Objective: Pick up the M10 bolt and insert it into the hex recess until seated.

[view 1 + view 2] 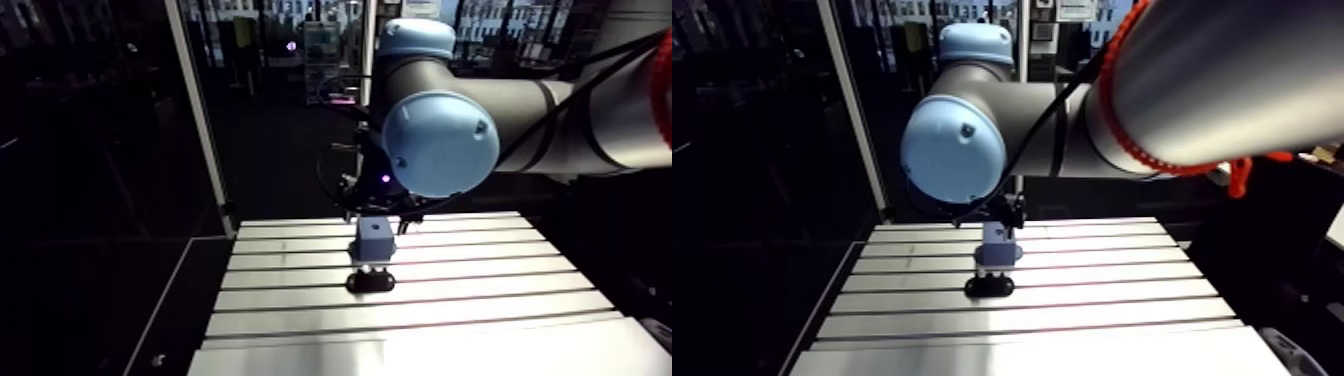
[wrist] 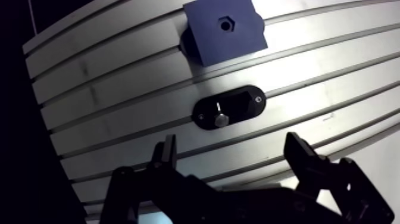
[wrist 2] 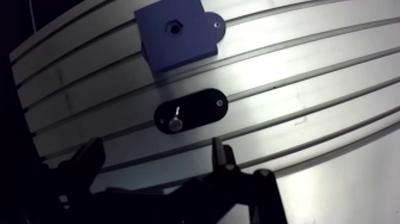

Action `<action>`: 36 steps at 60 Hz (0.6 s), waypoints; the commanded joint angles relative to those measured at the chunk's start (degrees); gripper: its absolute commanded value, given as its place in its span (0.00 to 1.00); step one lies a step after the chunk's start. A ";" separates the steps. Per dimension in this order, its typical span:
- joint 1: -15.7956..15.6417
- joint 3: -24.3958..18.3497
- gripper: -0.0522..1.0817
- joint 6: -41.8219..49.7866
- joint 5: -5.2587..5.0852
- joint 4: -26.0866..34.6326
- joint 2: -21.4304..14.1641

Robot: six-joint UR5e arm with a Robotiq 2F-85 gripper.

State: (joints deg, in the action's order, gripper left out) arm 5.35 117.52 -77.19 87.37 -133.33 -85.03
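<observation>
In the wrist view a dark blue block (image 2: 229,36) sits on the slotted table, with a small hex recess (image 2: 225,25) in its top face. Nearer the gripper lies a black oval holder (image 2: 238,104). The M10 bolt (image 2: 221,119) stands in one end of it, head up. My gripper (image 2: 233,140) hangs above the table, short of the holder. It is open, with both fingers (image 2: 168,156) spread wide and nothing between them. In the arm view the block (image 1: 376,237) stands just behind the holder (image 1: 370,283), under the wrist.
The aluminium table (image 2: 333,89) has long parallel slots running across it. Its left edge (image 1: 215,300) drops off into the dark. A vertical frame post (image 1: 205,130) stands at the table's back left corner.
</observation>
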 commanded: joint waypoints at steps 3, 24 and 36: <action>0.01 0.99 0.07 -0.58 -0.05 -1.93 1.39; -0.08 1.95 0.07 -1.69 -0.05 -3.44 2.96; -0.17 2.40 0.08 -2.26 -0.05 -4.61 3.69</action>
State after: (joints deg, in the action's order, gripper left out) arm 5.24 119.45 -78.85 87.32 -136.96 -82.07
